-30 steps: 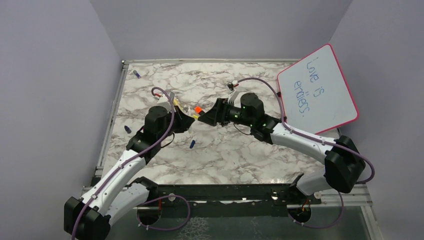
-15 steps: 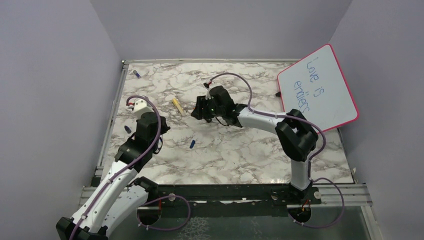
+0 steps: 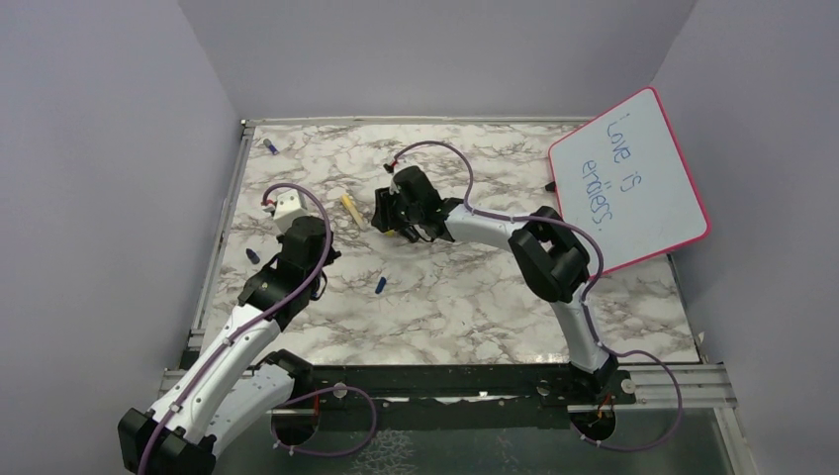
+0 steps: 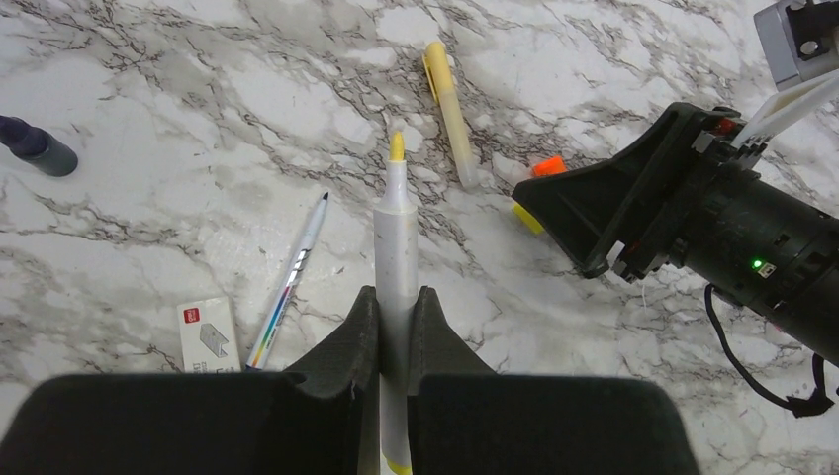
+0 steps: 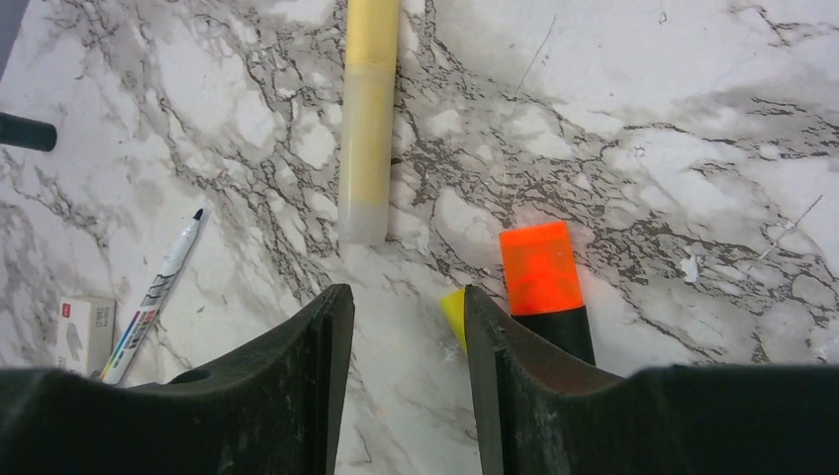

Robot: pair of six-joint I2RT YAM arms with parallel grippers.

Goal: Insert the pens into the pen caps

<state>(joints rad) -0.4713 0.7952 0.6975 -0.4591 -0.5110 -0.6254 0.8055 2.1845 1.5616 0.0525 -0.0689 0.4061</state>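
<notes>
The left claw (image 4: 396,302) is clenched on a white-bodied plastic marker pen with a bare yellow tip (image 4: 396,213), which juts straight out ahead of its fingers. The right claw (image 5: 404,302) is released, low over the grey-veined marble table (image 5: 693,119). A short yellow plastic pen cap (image 5: 454,315) lies between its fingers, just beside the right-hand one. Ahead of this claw lies a yellow plastic pen (image 5: 368,119). A thick black highlighter with an orange end (image 5: 539,272) pokes out from under the right-hand finger. To the claw's left lie a thin white fineliner with a rainbow stripe (image 5: 153,292) and a small white box with a red label (image 5: 79,332). A dark blue plastic cap (image 5: 25,132) lies farther out that way.
</notes>
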